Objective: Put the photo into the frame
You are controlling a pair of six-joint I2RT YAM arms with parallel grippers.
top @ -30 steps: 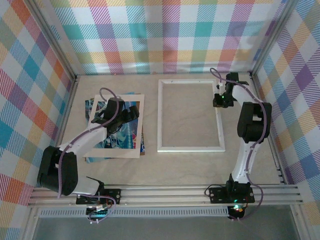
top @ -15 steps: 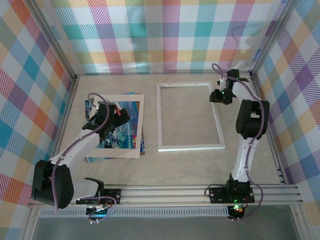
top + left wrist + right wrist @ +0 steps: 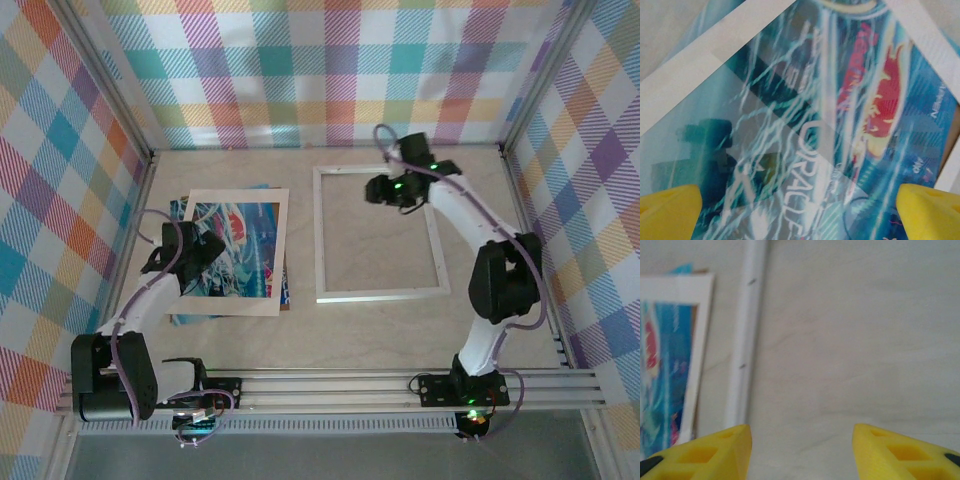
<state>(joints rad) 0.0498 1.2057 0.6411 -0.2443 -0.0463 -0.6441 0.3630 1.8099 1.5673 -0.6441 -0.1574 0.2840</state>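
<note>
The photo (image 3: 235,250), a swirling blue, teal and white print with red marks, lies flat at the left of the table under a cream mat (image 3: 240,195), showing through its window. My left gripper (image 3: 198,258) hovers over the photo's left part. In the left wrist view its yellow fingertips (image 3: 920,210) stand wide open over the photo (image 3: 805,100), holding nothing. The white frame (image 3: 383,294) lies flat right of the mat. My right gripper (image 3: 374,190) hangs open over the frame's upper inside; the right wrist view shows the frame's left bar (image 3: 747,340) ahead of it.
Plaid walls (image 3: 330,70) close the table at the back and on both sides. An aluminium rail (image 3: 330,385) with both arm bases runs along the near edge. Bare tabletop (image 3: 380,335) lies between the frame and the rail.
My right arm swung left from the frame's upper right corner to over its inside, and its jaws opened. My left gripper drew back left and nearer across the mat and photo.
</note>
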